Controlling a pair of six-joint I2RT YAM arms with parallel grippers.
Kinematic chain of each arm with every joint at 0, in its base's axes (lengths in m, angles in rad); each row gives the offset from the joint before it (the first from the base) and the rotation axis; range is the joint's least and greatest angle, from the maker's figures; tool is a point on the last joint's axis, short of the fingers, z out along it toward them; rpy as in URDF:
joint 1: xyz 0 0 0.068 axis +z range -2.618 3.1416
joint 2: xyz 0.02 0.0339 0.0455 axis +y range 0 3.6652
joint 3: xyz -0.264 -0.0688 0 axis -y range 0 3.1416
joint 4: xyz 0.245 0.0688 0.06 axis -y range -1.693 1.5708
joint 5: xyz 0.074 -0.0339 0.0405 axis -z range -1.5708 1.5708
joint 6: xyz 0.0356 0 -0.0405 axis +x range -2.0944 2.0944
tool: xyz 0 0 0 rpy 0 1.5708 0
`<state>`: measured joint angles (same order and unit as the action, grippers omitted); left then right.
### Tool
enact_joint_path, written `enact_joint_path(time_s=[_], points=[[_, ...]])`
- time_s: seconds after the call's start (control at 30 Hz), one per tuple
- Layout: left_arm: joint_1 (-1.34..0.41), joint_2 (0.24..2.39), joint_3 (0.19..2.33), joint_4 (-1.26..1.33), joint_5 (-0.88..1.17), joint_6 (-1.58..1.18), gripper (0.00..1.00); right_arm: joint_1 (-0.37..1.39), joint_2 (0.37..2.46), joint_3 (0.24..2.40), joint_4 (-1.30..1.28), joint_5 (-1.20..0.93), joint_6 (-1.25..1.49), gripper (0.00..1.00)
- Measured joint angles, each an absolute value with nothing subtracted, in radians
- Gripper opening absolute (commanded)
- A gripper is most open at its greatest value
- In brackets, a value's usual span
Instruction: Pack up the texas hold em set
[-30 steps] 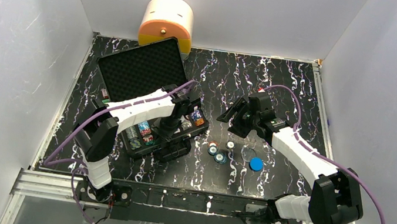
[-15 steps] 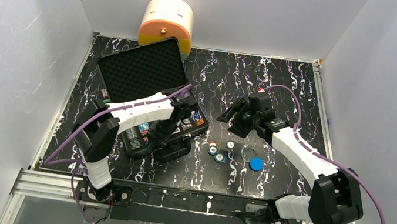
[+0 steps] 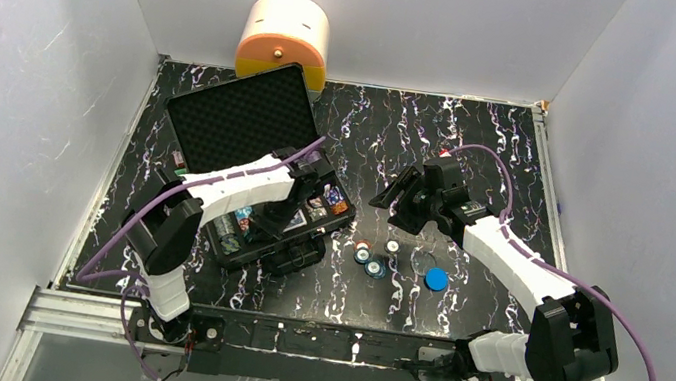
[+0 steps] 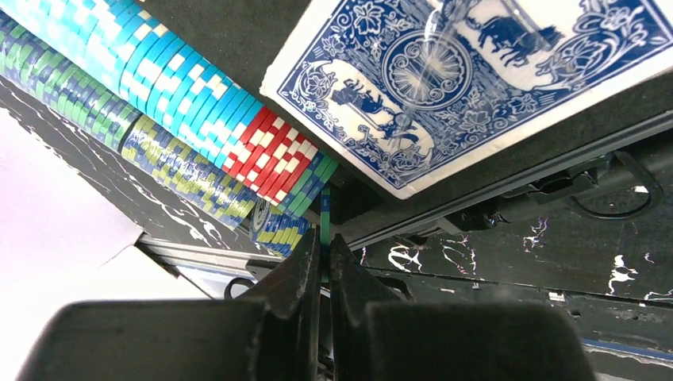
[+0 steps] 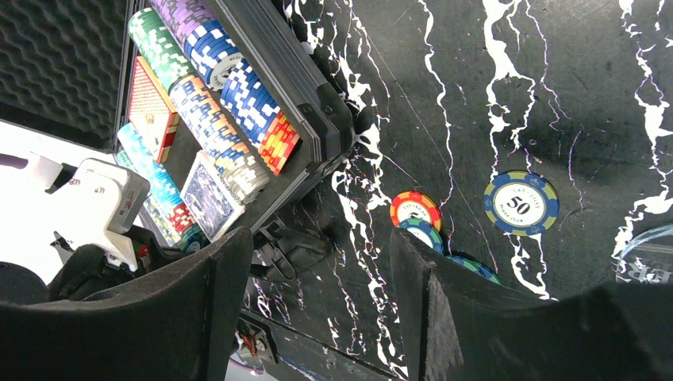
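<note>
You slid the left jaws, clamped on a green chip (image 4: 325, 226), along the briefcase (image 3: 243, 121) to the chip row (image 4: 182, 119) just ahead, ready to seat it; right jaws gaped over loose chips (image 5: 521, 203).

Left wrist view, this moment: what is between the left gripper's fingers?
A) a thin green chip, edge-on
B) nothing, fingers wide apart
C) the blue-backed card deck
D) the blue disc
A: the left gripper has its fingers nearly together on a green chip seen edge-on, just short of the chip rows. The blue card deck lies apart from the fingers.
</note>
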<state>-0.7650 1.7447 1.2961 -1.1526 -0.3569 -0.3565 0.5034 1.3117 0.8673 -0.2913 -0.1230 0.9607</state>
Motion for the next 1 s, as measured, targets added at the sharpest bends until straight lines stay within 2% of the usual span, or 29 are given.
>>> enact_joint_path(time_s=[0.1, 0.2, 0.6, 0.77, 1.0], points=[[-0.765, 1.745, 1.296, -1.150, -0.364, -0.353, 0.24, 0.503, 1.312, 0.867, -0.292, -0.123, 0.961, 0.71], [-0.762, 1.745, 1.296, -1.143, -0.370, -0.349, 0.32, 0.503, 1.312, 0.867, -0.292, -0.123, 0.961, 0.71], [-0.761, 1.733, 1.298, -1.131, -0.368, -0.343, 0.32, 0.503, 1.312, 0.867, -0.292, -0.129, 0.937, 0.70], [-0.761, 1.674, 1.320, -1.109, -0.333, -0.319, 0.40, 0.503, 1.327, 0.876, -0.340, -0.128, 0.871, 0.70], [-0.761, 1.468, 1.341, -0.963, -0.213, -0.284, 0.61, 0.545, 1.380, 0.886, -0.471, -0.045, 0.760, 0.72]])
